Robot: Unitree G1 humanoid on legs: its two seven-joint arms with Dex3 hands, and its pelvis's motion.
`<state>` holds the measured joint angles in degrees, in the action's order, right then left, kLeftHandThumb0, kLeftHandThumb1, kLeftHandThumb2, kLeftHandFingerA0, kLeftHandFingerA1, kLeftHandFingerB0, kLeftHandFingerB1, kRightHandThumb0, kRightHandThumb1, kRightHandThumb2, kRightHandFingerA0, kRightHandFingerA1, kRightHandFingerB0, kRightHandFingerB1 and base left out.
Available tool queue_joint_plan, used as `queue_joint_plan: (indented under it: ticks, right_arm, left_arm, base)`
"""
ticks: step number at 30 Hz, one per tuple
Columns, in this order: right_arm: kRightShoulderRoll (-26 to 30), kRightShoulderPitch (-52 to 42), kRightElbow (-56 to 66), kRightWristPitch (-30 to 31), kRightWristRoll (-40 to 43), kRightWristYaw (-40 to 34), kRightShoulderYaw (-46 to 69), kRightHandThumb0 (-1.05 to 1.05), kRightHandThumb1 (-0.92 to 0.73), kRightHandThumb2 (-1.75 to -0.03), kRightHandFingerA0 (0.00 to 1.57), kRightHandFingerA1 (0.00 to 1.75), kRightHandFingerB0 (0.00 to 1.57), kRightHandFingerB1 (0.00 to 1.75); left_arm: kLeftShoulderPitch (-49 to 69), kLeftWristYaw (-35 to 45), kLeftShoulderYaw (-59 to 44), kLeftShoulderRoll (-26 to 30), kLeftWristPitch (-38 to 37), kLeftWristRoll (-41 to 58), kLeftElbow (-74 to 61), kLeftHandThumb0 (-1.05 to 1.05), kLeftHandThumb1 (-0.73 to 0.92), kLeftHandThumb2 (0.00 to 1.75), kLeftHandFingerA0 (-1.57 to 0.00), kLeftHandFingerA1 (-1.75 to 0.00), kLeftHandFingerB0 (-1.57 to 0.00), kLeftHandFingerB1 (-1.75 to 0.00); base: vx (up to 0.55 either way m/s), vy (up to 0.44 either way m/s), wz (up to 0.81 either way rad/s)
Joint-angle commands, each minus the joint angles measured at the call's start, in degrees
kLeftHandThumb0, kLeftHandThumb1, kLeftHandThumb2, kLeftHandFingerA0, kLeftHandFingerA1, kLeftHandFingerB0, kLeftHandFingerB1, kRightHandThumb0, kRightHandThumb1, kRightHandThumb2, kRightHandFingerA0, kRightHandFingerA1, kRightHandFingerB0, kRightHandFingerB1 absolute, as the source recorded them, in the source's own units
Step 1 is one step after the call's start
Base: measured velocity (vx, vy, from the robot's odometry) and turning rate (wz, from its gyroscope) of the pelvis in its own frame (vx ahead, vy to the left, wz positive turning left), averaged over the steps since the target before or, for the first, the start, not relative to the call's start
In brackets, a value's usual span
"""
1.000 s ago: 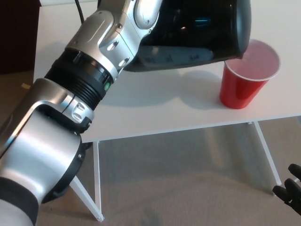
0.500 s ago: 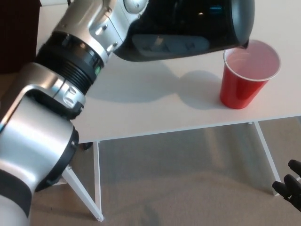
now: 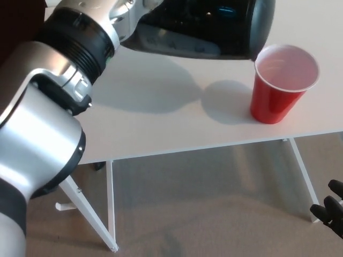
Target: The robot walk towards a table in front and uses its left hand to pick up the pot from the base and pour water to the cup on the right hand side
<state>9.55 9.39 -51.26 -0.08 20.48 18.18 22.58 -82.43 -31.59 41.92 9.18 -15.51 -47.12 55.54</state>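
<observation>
One glossy black pot (image 3: 214,27) tilts beside a tapered red cup (image 3: 278,85).

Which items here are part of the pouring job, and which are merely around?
Job: black glossy pot, tilted beside the red plastic cup; silver left arm carrying it; white table.
Around: right hand, low at the frame's edge; beige carpet.

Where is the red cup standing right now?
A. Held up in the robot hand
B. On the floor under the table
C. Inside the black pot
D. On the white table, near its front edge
D. The red cup stands upright on the white table close to its front edge, with the black pot tilted just above its rim.
</observation>
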Motion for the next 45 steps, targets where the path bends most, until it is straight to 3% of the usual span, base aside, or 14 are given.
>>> queue_joint_plan:
  ticks: [1, 5, 6, 7, 13, 19, 20, 23, 25, 31, 32, 39, 40, 45]
  right_arm:
    - [0.98, 0.06, -0.24, -0.60, -0.28, 0.39, 0.05, -0.39, -0.37, -0.66, 0.68, 0.57, 0.60, 0.54]
    - [1.11, -0.02, -0.57, -1.29, -0.23, 1.14, 0.12, -0.41, -0.37, -0.67, 0.70, 0.57, 0.59, 0.54]
    - [1.18, -0.20, -0.21, -1.31, -0.39, 1.20, -0.03, -0.41, -0.37, -0.67, 0.68, 0.57, 0.58, 0.54]
    - [1.13, -0.17, -0.12, -0.99, -0.20, 1.06, 0.14, -0.40, -0.37, -0.66, 0.68, 0.57, 0.59, 0.54]
    - [1.12, 0.15, -0.27, -0.94, -0.21, 1.05, 0.20, -0.40, -0.37, -0.66, 0.69, 0.57, 0.59, 0.54]
    - [1.20, 0.27, -0.40, -0.96, -0.47, 0.75, 0.09, -0.40, -0.37, -0.66, 0.69, 0.57, 0.60, 0.54]
    - [1.21, 0.28, -0.31, -0.81, -0.38, 0.79, 0.14, -0.39, -0.37, -0.66, 0.70, 0.58, 0.59, 0.54]
    - [1.22, 0.29, -0.16, -0.58, -0.25, 0.84, 0.21, -0.39, -0.37, -0.66, 0.70, 0.58, 0.59, 0.54]
    - [1.36, 0.16, -0.37, -0.85, -0.23, 1.55, 0.16, -0.38, -0.39, -0.66, 0.69, 0.57, 0.58, 0.54]
    - [0.92, 0.06, -0.49, -0.83, -0.17, 1.19, 0.22, -0.37, -0.39, -0.66, 0.69, 0.57, 0.58, 0.54]
    - [0.97, 0.39, -0.64, -0.90, -0.19, 1.27, 0.19, -0.39, -0.37, -0.66, 0.72, 0.58, 0.61, 0.55]
    - [1.00, -0.59, -0.62, -1.78, -0.03, 2.63, 0.23, -0.39, -0.37, -0.67, 0.69, 0.59, 0.58, 0.54]
    - [0.99, -0.22, -0.93, -1.97, -0.15, 2.36, 0.21, -0.40, -0.36, -0.66, 0.66, 0.57, 0.57, 0.54]
    - [0.70, -0.57, -0.71, -1.52, -0.61, 1.15, -0.04, -0.39, -0.37, -0.67, 0.69, 0.57, 0.59, 0.54]
  left_arm:
    - [-5.22, -8.60, 3.11, -0.41, -2.82, -7.36, 0.39, -0.29, 0.54, 0.59, -0.96, -1.75, -0.84, -1.34]
    - [-5.25, -10.14, 4.43, -1.50, -0.65, -9.20, 0.48, -0.30, 0.57, 0.57, -0.99, -1.75, -0.85, -1.33]
    - [-5.35, -11.89, 5.05, -2.06, -0.81, -9.94, 1.00, -0.30, 0.57, 0.58, -0.99, -1.75, -0.76, -1.58]
    - [-5.56, -12.91, 5.31, -2.06, -1.80, -10.14, 1.34, -0.38, 0.37, 0.81, -1.28, -1.44, -0.99, -1.27]
    - [-6.22, -14.60, 5.38, -3.33, -1.94, -10.76, 2.90, -0.38, 0.36, 0.80, -1.29, -1.46, -0.99, -1.27]
    - [-6.96, -15.99, 4.84, -4.75, -3.26, -10.76, 4.37, -0.38, 0.38, 0.80, -1.27, -1.45, -1.00, -1.28]
    - [-7.20, -16.25, 4.64, -4.90, -3.53, -10.64, 4.61, -0.29, 0.56, 0.57, -0.95, -1.75, -0.76, -1.57]
    - [-7.61, -16.71, 4.35, -5.15, -3.99, -10.47, 5.07, -0.29, 0.56, 0.57, -0.95, -1.75, -0.76, -1.57]
    - [-9.01, -15.14, 3.98, -5.12, -4.15, -10.29, 5.24, -0.32, 0.51, 0.58, -0.96, -1.72, -0.97, -0.94]
    - [-8.61, -12.62, 3.69, -4.57, -4.38, -10.26, 4.16, -0.31, 0.39, 0.86, -1.26, -1.34, -0.92, -0.93]
    - [-8.31, -13.22, 3.33, -4.64, -4.10, -9.99, 4.39, -0.33, 0.34, 0.79, -1.24, -1.41, -1.01, -1.27]
    - [-2.33, -1.09, -12.37, -8.93, -1.87, 6.67, 1.57, -0.26, 0.56, 0.56, -0.95, -1.75, -0.80, -1.23]
    - [-2.09, -0.23, -15.05, -9.88, -0.24, 8.95, 1.16, -0.23, 0.55, 0.56, -0.93, -1.75, -0.68, -1.61]
    - [-0.12, 4.16, -27.01, -14.04, 8.13, 17.78, -1.85, -0.22, 0.57, 0.57, -0.91, -1.75, -0.74, -1.60]
  base:
    - [0.00, 0.000, 0.00]
    - [0.00, 0.000, 0.00]
    - [0.00, 0.000, 0.00]
    - [0.00, 0.000, 0.00]
    - [0.00, 0.000, 0.00]
    - [0.00, 0.000, 0.00]
    - [0.00, 0.000, 0.00]
    - [0.00, 0.000, 0.00]
    - [0.00, 0.000, 0.00]
    - [0.00, 0.000, 0.00]
    - [0.00, 0.000, 0.00]
    - [0.00, 0.000, 0.00]
    - [0.00, 0.000, 0.00]
    - [0.00, 0.000, 0.00]
